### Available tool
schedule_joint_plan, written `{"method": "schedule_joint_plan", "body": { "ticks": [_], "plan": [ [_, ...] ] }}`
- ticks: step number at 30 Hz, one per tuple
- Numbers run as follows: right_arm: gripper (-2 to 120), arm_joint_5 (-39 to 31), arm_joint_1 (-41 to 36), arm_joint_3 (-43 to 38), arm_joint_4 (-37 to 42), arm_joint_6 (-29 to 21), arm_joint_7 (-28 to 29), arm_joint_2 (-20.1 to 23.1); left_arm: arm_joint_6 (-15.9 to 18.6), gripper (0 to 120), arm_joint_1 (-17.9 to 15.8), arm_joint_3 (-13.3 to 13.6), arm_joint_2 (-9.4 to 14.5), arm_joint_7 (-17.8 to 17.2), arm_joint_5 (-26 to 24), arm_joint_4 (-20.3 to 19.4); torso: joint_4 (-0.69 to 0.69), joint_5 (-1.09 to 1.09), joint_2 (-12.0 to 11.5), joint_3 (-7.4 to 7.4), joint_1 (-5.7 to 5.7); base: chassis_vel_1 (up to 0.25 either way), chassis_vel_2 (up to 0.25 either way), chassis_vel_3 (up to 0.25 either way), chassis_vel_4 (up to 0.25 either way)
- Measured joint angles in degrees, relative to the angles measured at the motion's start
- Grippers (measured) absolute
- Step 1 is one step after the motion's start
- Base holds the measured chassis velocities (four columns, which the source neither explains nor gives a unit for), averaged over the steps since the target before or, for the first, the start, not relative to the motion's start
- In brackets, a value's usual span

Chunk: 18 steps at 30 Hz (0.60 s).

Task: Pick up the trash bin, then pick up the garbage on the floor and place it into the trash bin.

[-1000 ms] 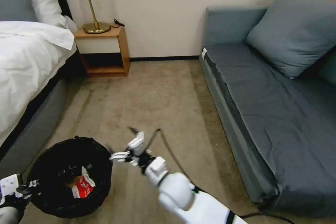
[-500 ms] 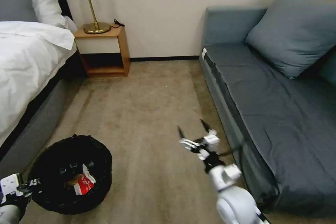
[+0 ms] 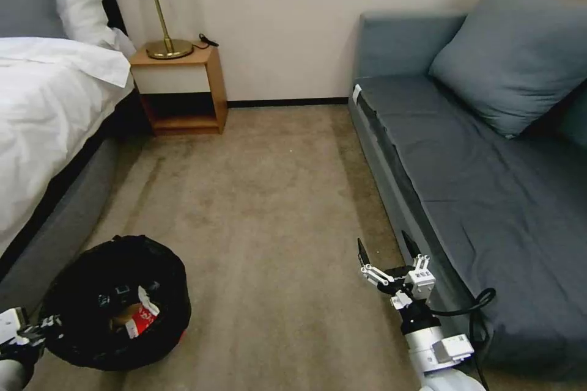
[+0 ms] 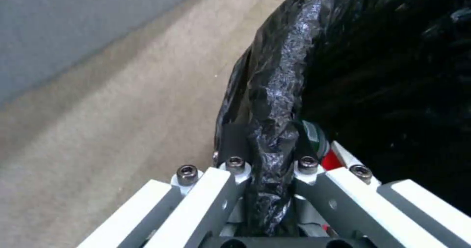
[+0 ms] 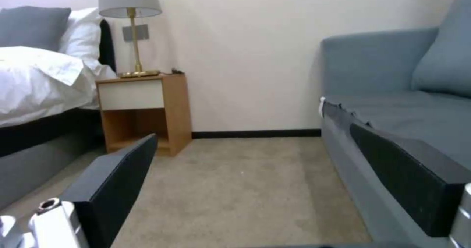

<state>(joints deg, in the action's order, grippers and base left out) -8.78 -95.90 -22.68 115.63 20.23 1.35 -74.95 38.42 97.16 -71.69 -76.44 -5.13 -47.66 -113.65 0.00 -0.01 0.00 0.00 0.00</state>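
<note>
- Head view: high, facing forward and down over the carpet [image 3: 269, 195], bed [image 3: 49, 110] left, sofa [image 3: 489, 183] right.
- Left wrist view: very near the trash bin [image 4: 279, 93] rim, looking along the left end effector [image 4: 267, 167].
- Right wrist view: low, facing the far wall; shares nightstand [image 5: 142, 112], lamp [image 5: 130, 27] and sofa with the head view.

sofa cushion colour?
Blue-grey, plain; the cushion shows best in the head view.

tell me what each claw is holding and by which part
Left claw grips the trash bin by its bag-lined rim. Right claw is open, holding nothing.
</note>
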Motion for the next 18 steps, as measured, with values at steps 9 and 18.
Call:
{"method": "schedule_joint_plan", "body": {
  "ticks": [9,18],
  "plan": [
    [100,0.0,0.3,0.3,-0.1,-0.2,0.0,0.0,-0.7,4,-3.3,1.6,1.0,-0.7,-2.2,7.3,0.00,0.00,0.0,0.00,0.00,0.000,0.000,0.000,0.000],
    [100,0.0,0.4,0.4,-0.1,-0.3,0.0,0.0,-1.4,22,-3.6,2.3,0.4,-1.3,-1.8,7.7,-0.01,-0.04,0.0,0.00,0.00,0.000,0.000,0.000,0.000]
  ]
}}
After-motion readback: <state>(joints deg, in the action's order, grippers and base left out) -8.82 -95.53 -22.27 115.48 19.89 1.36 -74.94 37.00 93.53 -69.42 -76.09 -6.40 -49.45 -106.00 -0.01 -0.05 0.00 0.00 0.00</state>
